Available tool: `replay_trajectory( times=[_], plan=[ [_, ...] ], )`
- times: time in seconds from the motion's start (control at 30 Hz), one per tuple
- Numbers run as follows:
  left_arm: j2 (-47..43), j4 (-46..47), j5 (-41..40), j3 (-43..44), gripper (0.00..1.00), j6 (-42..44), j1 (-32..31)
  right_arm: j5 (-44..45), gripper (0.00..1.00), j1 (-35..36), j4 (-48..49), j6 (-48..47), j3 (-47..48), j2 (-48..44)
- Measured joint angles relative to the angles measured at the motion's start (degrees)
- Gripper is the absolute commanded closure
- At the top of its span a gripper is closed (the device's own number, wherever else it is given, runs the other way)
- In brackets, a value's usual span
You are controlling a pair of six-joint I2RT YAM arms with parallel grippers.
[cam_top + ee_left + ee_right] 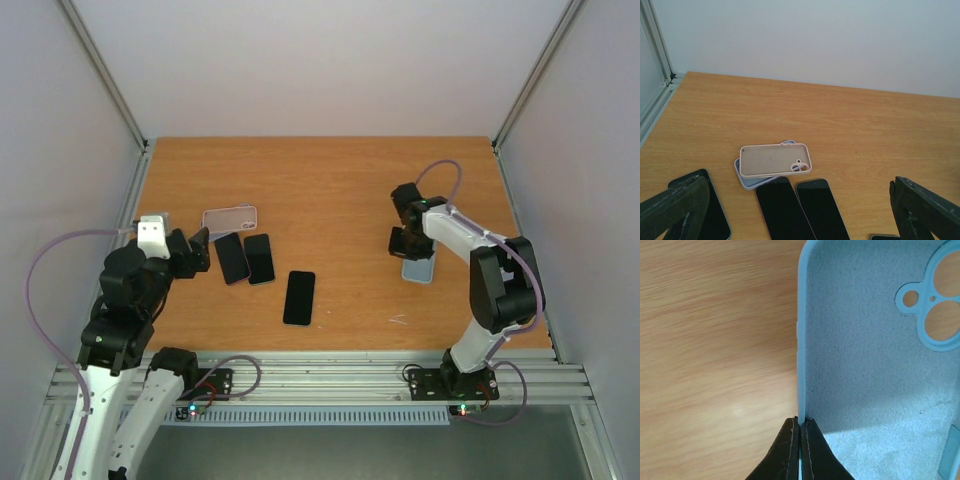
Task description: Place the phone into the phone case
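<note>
Table (330,180): wood top, work split across it. The right arm reaches to centre right of the top view. The left arm sits at the left edge, facing the stock of parts. My reading is that right secures the case and left is to fetch a phone.

Left gripper (197,250): fingers wide apart, holding nothing. In its wrist view they sit at the bottom corners of the frame.

Phones: pair of phones (260,258) side by side left of centre, lone phone (299,297) lower and nearer centre. All flat, screens dark.

Light blue case (419,268): flat, open side up, under the right gripper (800,426). Its fingers are pinched together on the long side wall, probably to steady or shift it.

Only the right wrist view shows that pinch and the camera cut-outs (940,305); from above the wrist covers it. The left wrist view shows the pale case (775,160) resting on a second case (741,178). It also shows a further phone (715,220), pale-rimmed, at lower left, which I cannot find from above.
</note>
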Motion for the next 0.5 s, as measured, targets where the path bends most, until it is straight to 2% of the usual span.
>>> replay_trajectory(
  times=[0.27, 0.5],
  plan=[
    [0.0, 0.0, 0.5, 0.0, 0.00, -0.2, 0.0, -0.7, 0.99, 14.8, -0.4, 1.3, 6.2, 2.0],
    [0.0, 0.0, 1.3, 0.0, 0.00, -0.5, 0.0, -1.6, 0.99, 22.6, 0.2, 2.5, 10.0, 8.2]
  ],
)
